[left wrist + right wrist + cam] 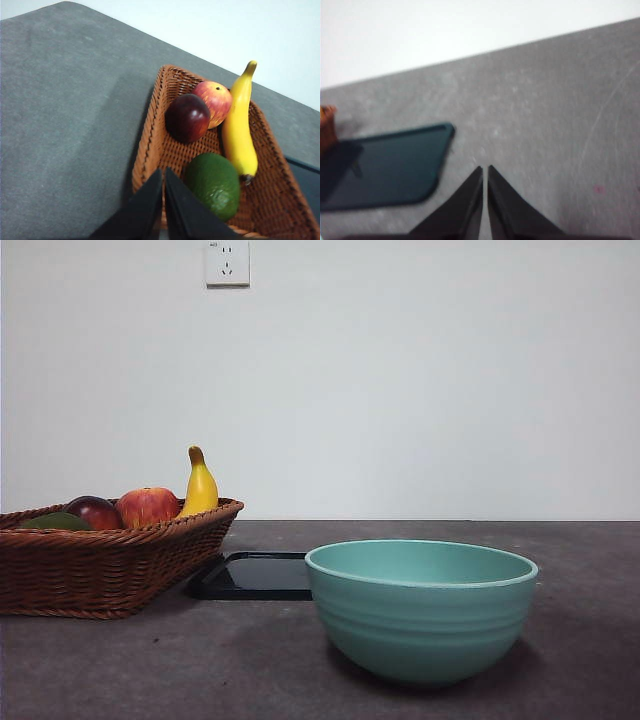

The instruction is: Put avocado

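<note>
Front view: a wicker basket [100, 565] is seen at one side of the dark table [580, 640], and only a sliver of the avocado [55, 523] shows above its rim, next to a dark red fruit [95, 511], an apple [148, 506] and a banana [200, 485]. A teal bowl [420, 608] is set nearer the camera, with a flat dark tray [255, 575] lying between it and the basket. From the left wrist, the avocado [214, 184] is shown lying in the basket [150, 145], touching the banana [239, 130] and near the red fruit [187, 117]. The left gripper [164, 200] is still short of the basket, pointing toward it, its jaws pressed together and grasping nothing. The right gripper [484, 195] is likewise clenched and empty, above bare table near the tray [385, 167].
</note>
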Motion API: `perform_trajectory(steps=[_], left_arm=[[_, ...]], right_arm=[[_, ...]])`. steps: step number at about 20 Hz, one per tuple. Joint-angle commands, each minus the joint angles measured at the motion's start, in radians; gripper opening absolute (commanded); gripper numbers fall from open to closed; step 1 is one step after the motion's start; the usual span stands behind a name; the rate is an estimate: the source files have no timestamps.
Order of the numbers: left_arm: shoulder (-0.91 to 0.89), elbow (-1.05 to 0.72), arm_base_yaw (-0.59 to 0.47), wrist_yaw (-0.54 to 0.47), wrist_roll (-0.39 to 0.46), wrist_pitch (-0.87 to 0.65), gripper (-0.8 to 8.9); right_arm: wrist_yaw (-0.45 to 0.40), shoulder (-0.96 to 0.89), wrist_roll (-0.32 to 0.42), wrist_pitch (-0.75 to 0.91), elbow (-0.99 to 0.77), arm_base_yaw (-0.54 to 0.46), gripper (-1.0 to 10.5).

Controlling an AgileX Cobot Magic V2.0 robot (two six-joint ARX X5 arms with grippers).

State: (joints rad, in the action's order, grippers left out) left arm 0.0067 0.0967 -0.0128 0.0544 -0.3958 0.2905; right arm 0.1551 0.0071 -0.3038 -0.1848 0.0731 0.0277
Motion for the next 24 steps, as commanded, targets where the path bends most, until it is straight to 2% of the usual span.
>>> perform_trajectory(steps=[1, 8, 12, 19, 24], left_arm=[[0.008, 0.072, -0.002, 0.013, -0.018, 0.012, 0.09], [0.103, 0.248, -0.002, 0.071, -0.013, 0.093, 0.09], [0.203, 0.378, -0.002, 0.139, 0.052, 0.188, 0.09], [0.392, 0.603, 0.001, 0.275, 0.187, 0.380, 0.09], [0.504, 0.739, 0.020, 0.377, 0.266, 0.541, 0.09]], right_arm=[[0.001, 0.000, -0.039, -0.015, 0.069, 0.001, 0.1], [0.016, 0.084, -0.037, -0.149, 0.265, 0.002, 0.1], [0.080, 0.171, -0.019, -0.239, 0.404, 0.002, 0.1], [0.243, 0.382, 0.084, -0.533, 0.679, 0.003, 0.1], [0.303, 0.520, 0.187, -0.746, 0.849, 0.011, 0.1]])
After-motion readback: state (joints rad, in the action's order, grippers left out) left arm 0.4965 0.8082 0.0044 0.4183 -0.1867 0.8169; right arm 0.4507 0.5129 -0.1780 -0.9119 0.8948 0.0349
